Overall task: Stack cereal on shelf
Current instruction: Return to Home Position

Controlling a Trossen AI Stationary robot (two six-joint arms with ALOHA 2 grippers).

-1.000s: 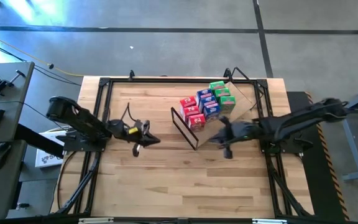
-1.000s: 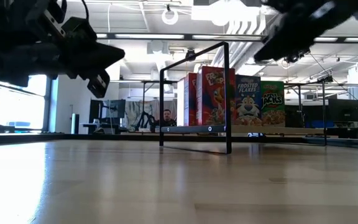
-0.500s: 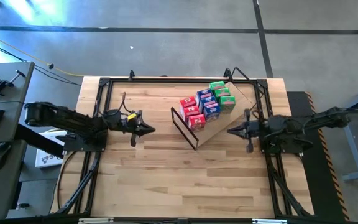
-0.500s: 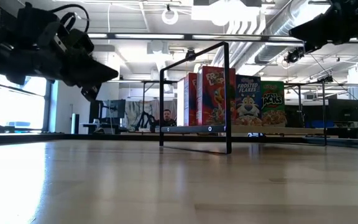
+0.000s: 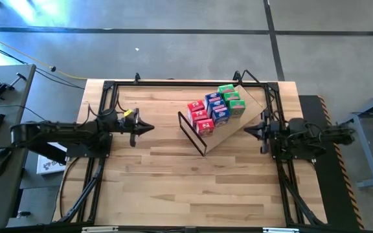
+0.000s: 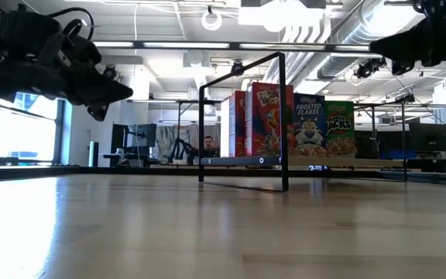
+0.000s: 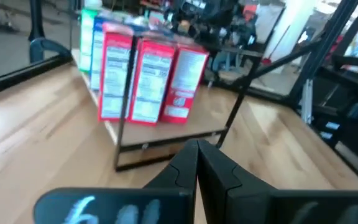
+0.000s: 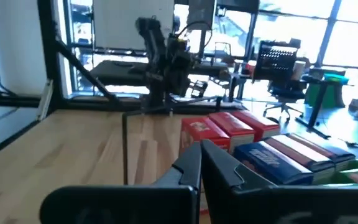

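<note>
Several small cereal boxes [image 5: 215, 107], red, blue and green, sit in rows on the shelf [image 5: 238, 124], a slanted plywood board at the table's far right. The red boxes [image 7: 146, 78] sit at its lower edge, beside the black wire frame [image 5: 192, 134]. My left gripper [image 5: 151, 127] is shut and empty. It points level toward the shelf from the table's left, well short of it. My right gripper [image 5: 245, 132] is also shut and empty, and hovers at the shelf's right edge, pointing left. The low view shows the left gripper [image 6: 128, 93] and the right gripper [image 6: 373, 48] both high above the tabletop.
A black tube frame [image 5: 173, 83] runs around the tabletop, with the arm bases on its left and right rails. Bare wood [image 5: 186, 188] stretches from the shelf to the near edge. A person [image 6: 207, 145] sits in the room behind the table.
Both arms have pulled back toward their own bases. My left gripper went toward the table's left and far edges. My right gripper left the shelf's lower right corner for the right edge and tipped up to level. Both stayed shut. The boxes have not moved.
</note>
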